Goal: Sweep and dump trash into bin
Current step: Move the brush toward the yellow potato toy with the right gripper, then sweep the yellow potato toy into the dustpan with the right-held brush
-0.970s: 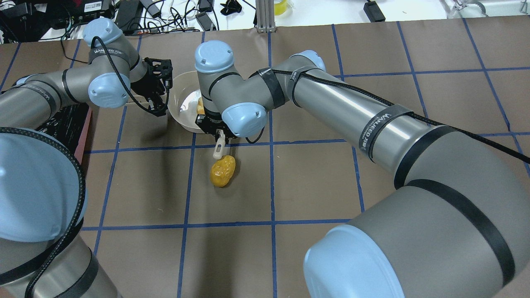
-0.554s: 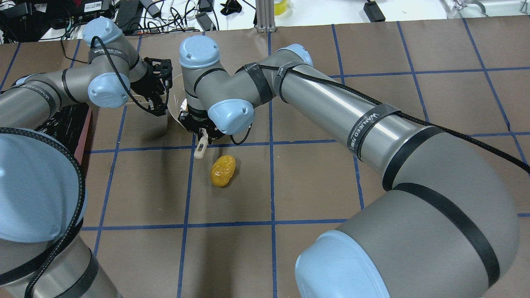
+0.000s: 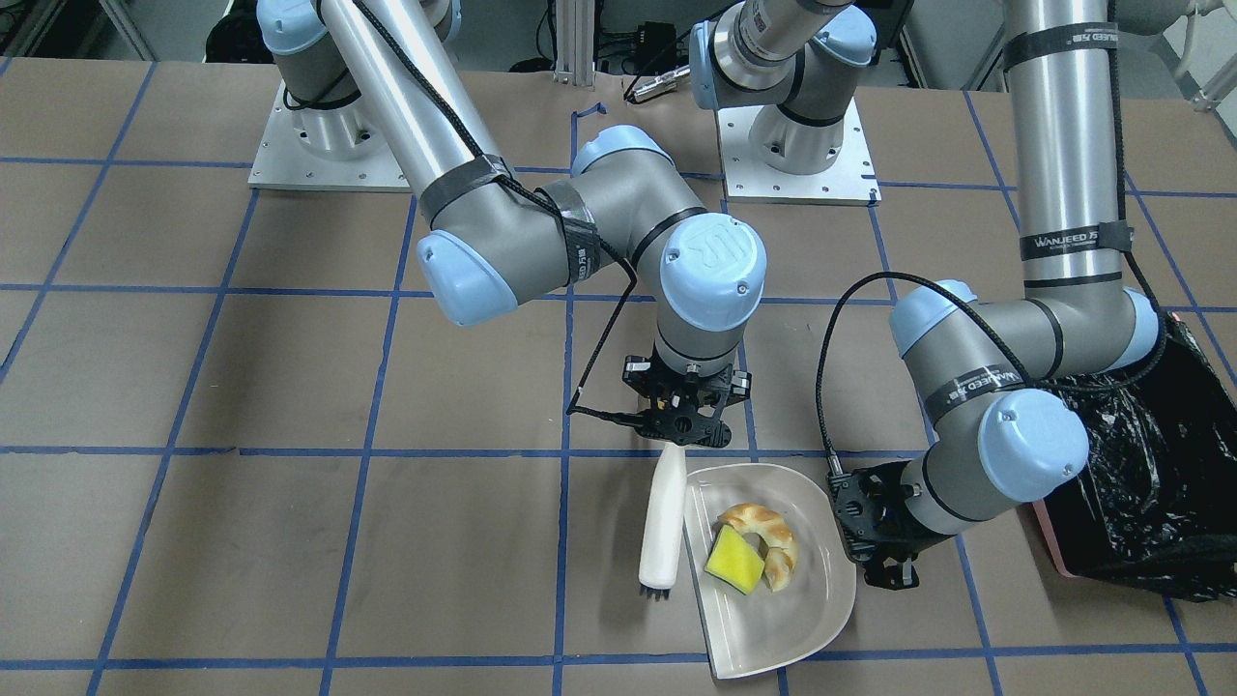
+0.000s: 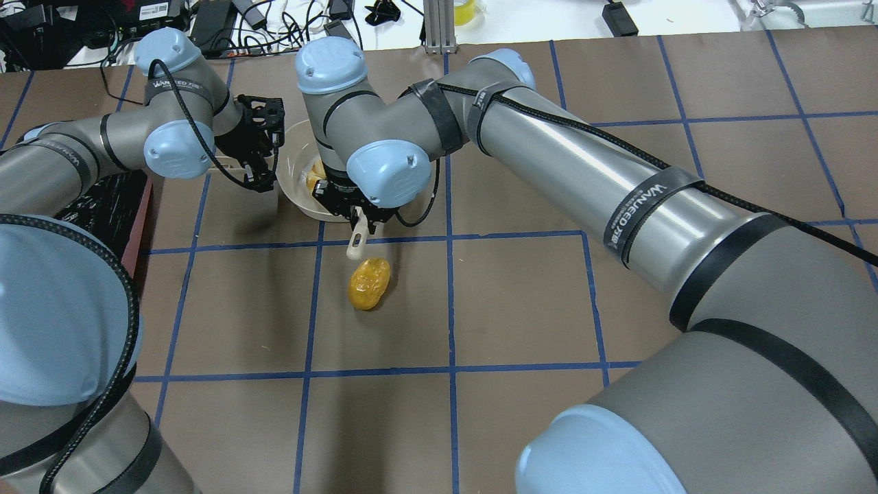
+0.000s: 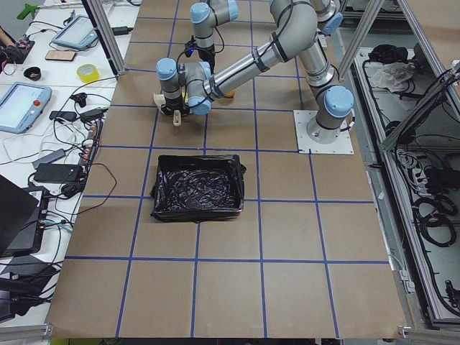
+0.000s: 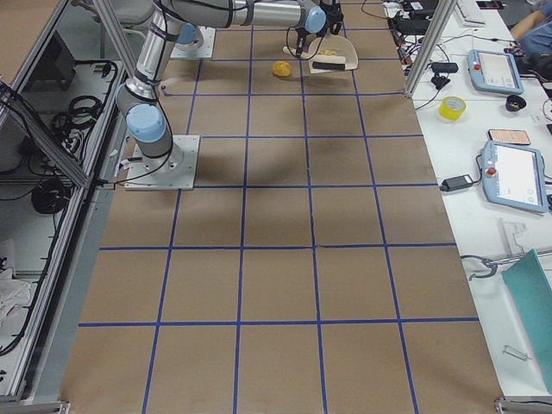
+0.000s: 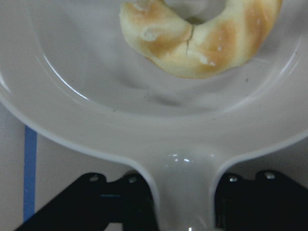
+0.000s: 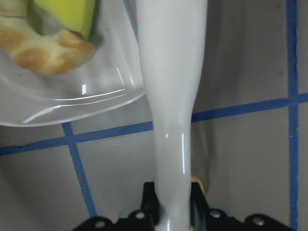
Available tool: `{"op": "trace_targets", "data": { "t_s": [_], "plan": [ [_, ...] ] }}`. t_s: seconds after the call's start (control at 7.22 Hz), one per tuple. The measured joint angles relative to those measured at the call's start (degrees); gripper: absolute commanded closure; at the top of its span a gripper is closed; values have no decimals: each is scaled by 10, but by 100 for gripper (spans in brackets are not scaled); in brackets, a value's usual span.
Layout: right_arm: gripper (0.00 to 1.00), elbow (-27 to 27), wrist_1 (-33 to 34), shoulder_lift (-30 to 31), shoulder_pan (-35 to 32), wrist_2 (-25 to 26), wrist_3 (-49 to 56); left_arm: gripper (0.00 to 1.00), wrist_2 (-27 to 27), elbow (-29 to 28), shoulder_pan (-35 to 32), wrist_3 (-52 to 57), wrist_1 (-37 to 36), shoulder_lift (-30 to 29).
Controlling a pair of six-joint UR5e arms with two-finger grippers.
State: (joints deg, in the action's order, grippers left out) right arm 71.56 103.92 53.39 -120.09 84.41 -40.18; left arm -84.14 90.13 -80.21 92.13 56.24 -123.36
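A beige dustpan [image 3: 773, 619] lies on the table and holds the tan croissant piece [image 3: 768, 527] and the yellow sponge wedge [image 3: 734, 561]. My left gripper [image 3: 875, 532] is shut on the dustpan's handle [image 7: 185, 192]. My right gripper [image 3: 681, 425] is shut on a white brush [image 3: 665, 522], which hangs bristles down just beside the pan's straight side. The golden-brown potato lump [image 4: 370, 283] lies on the table apart from the pan, close to the brush handle's end [image 4: 355, 243]. The black-lined pink bin [image 3: 1140, 483] stands beside my left arm.
The table is brown paper with blue tape grid lines [image 4: 449, 309]. Cables and boxes [image 4: 226, 20] lie past the far table edge. The bin also shows in the exterior left view [image 5: 198, 187], and the potato in the exterior right view [image 6: 281, 68].
My right arm swung the brush left, then back right and up. The potato and the left arm with the dustpan have not moved.
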Motion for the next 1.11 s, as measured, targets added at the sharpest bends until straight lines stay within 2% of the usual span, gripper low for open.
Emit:
{"op": "trace_targets", "data": {
  "t_s": [0.28, 0.42, 0.83, 1.11],
  "plan": [
    [100, 12, -69, 35, 33, 27, 64, 100, -2, 1, 7, 39, 0, 5],
    [100, 36, -84, 60, 48, 32, 93, 100, -3, 7, 18, 68, 0, 7],
    [100, 172, -32, 134, 56, 35, 122, 100, -2, 61, 67, 129, 0, 38],
    [100, 234, 5, 160, 41, 34, 113, 100, -11, 119, 74, 137, 2, 78]
  ]
}}
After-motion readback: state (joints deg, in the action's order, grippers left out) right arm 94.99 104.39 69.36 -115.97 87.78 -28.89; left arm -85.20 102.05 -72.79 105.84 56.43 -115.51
